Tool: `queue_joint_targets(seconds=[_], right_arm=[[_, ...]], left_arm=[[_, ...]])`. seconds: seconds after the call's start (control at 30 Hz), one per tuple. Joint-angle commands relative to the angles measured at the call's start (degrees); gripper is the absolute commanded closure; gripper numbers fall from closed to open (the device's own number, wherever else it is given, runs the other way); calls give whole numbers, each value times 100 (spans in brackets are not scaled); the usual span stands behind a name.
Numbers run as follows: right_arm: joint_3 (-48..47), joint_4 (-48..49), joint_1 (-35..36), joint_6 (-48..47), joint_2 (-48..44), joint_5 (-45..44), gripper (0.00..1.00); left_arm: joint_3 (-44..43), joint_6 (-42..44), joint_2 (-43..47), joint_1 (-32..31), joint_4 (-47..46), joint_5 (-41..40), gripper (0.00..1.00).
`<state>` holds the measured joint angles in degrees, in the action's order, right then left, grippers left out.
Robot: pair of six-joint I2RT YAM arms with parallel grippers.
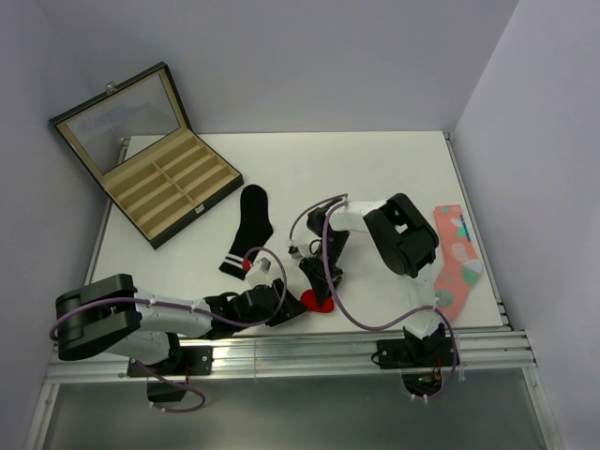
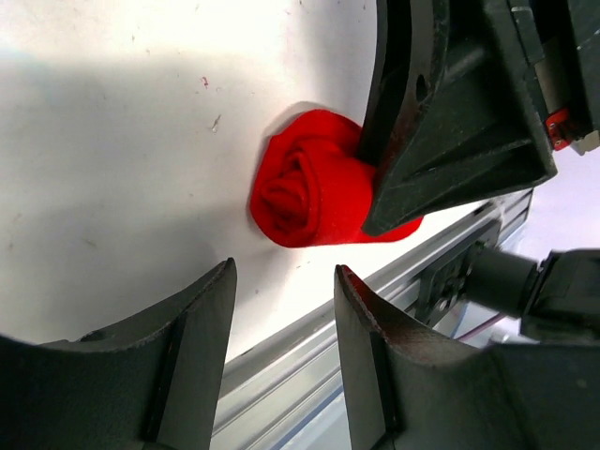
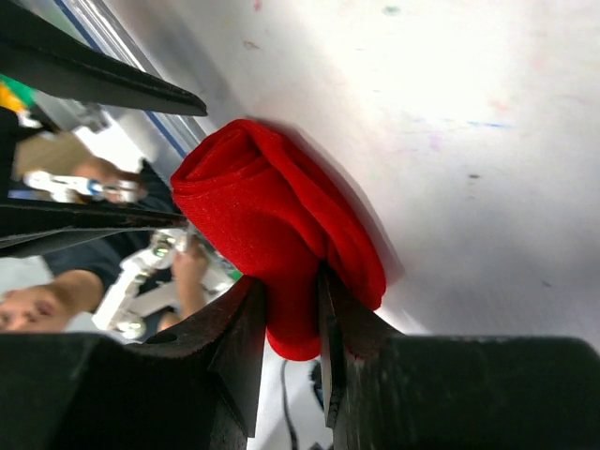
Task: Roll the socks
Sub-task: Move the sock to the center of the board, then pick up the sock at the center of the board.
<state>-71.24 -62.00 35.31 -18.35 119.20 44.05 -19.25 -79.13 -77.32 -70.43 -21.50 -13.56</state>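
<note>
White tabletop, walled in pale grey, carried everything, and on it the right gripper stood clamped on the red fabric sock. Its two black fingers pinched one side of a bundle already wound into a tight coil, which sat close to the table's near edge, about midway along it. The left gripper had its jaws apart and held nothing. The coil lay just ahead of those jaws, not touching them, its spiral end turned toward that wrist, so the roll's long axis seemed to run roughly toward the left gripper rather than across it. Judged from that, the red one looked nearly finished. Farther out, the black fabric sock with two white cuff stripes lay flat and unrolled, its long axis running between near and far edges, striped cuff nearest the arms. The left arm was the nearer to it. A salmon-pink patterned sock lay by the right edge, and an open dark case with tan compartments sat at the far left corner.
</note>
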Motion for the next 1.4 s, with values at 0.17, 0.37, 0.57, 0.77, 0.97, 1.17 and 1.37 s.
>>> queue_joint_targets(seconds=[0.17, 0.37, 0.57, 0.77, 0.97, 1.17, 1.37], right_arm=[[57, 1444, -200, 331, 403, -767, 81], [154, 1506, -279, 446, 244, -679, 81], [155, 1393, -428, 446, 315, -389, 82], [102, 1146, -569, 464, 306, 375, 82], [84, 917, -595, 393, 166, 982, 82], [119, 680, -604, 156, -19, 1167, 82], [190, 505, -604, 16, -63, 1290, 82]], left_arm=[[-430, -1050, -537, -278, -224, -849, 49], [-642, -1754, -1092, -418, -399, -1148, 50], [-729, -2772, -1409, -726, -303, -1666, 50], [-1151, -3257, -1549, -919, 330, -2080, 51], [-950, -3714, -1462, -981, 304, -2580, 51], [-642, -3644, -1225, -849, 32, -2765, 52], [-344, -3609, -1040, -674, -179, -2889, 52]])
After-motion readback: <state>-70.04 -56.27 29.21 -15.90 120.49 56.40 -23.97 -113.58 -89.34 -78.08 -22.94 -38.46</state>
